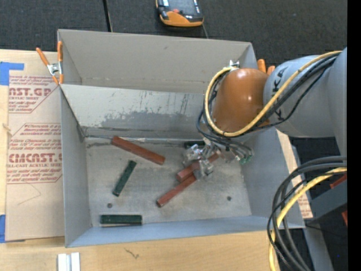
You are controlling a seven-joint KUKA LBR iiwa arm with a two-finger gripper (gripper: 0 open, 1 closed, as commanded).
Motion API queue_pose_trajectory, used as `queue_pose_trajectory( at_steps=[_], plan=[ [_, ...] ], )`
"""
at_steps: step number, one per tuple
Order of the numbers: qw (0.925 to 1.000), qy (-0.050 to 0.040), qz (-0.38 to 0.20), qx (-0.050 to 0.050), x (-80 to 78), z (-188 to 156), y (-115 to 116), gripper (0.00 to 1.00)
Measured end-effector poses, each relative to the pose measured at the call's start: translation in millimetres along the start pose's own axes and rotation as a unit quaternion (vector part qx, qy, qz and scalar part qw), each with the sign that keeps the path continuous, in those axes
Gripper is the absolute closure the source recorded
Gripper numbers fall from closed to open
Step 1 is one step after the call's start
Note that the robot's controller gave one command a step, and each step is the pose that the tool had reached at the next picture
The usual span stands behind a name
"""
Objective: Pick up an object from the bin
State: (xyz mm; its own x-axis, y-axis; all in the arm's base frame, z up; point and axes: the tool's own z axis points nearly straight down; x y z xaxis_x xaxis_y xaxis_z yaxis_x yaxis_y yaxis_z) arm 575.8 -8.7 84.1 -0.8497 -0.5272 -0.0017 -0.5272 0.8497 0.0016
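Note:
My gripper [198,161] hangs low in the right half of the bin, under the orange dome. Its metal fingers stand around the upper end of a reddish-brown stick [177,189] that slants from the bin's middle floor up to the right. A short red-brown block [184,174] lies against that end, right at the fingertips. Another reddish-brown stick [138,150] lies to the left, near the back wall, apart from the gripper.
A dark green stick [124,178] lies on the left of the floor and a second dark green one [120,220] lies flat along the front wall. The arm and its yellow cables cover the bin's right side.

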Motion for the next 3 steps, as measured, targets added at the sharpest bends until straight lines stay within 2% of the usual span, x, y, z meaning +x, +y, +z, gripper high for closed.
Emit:
queue_pose_trajectory(
  at_steps=[3],
  plan=[
    [1.0,0.0027,0.0,-0.001,0.6,-52.5,1.3,1.0]
  ],
)
